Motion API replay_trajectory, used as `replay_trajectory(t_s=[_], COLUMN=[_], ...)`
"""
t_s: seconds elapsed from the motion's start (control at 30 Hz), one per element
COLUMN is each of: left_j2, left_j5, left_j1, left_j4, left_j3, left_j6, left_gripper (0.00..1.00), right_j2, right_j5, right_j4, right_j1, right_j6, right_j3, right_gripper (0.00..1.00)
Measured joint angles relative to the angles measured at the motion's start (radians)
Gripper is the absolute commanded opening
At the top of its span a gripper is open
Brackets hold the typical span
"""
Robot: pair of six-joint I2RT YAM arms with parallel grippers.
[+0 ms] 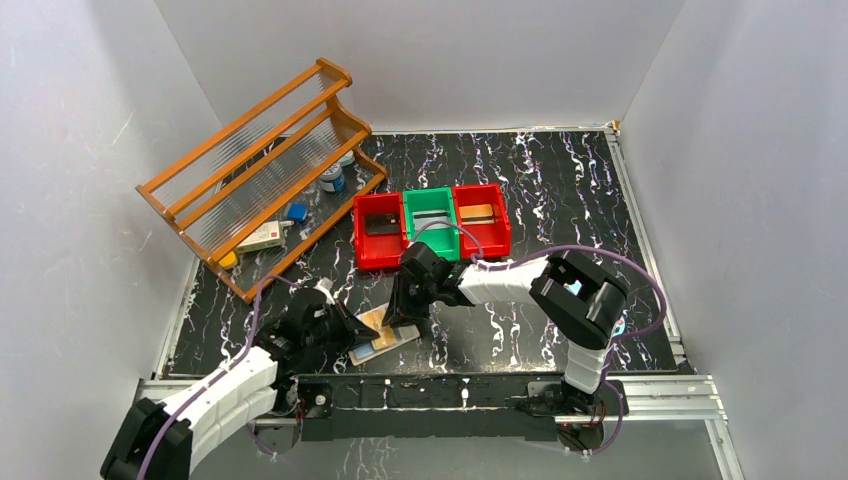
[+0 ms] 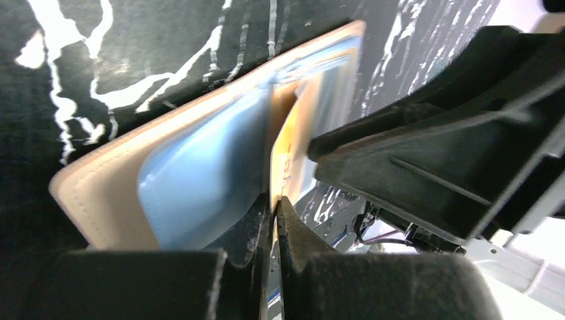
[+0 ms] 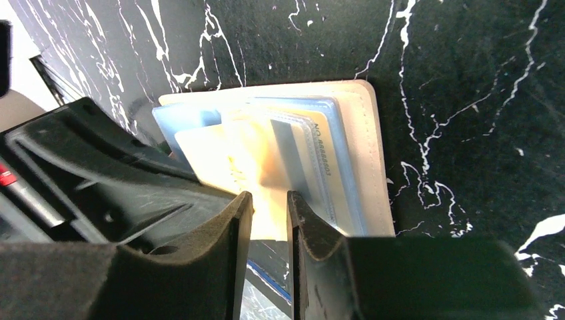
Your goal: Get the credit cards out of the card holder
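only readable print: a line starting "no." plus a run of digits, along the edge of a pale card point(image 3: 318, 159) in the card holder point(image 3: 370, 143) sleeves, right wrist view. digits too blurry to call exactly.

I'm looking at a black marbled table point(image 1: 560, 190). Toward the back, touching in a row: red bin point(image 1: 380, 232), green bin point(image 1: 432, 222), second red bin point(image 1: 481, 220). Far left, a wooden rack point(image 1: 260, 170) leans tilted over what may be a jar point(image 1: 332, 180), a blue block point(image 1: 296, 212) and a white box point(image 1: 262, 238).
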Motion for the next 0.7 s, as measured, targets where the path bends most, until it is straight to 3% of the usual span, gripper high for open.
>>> replay_trajectory(t_s=[0.47, 0.7], left_j2=[-0.090, -0.082], left_j5=[-0.159, -0.203], left_j1=[-0.003, -0.002], left_j4=[-0.386, -0.483], left_j3=[0.196, 0.284], left_j6=[0.103, 0.172], left_gripper=[0.00, 0.00], right_j2=[-0.016, -0.049], right_j5=[0.001, 0.025], right_j4=[0.029, 0.026], right_j1=[-0.014, -0.023], right_j6=[0.024, 0.014], right_j3=[-0.032, -0.049], right_gripper=[0.37, 0.42])
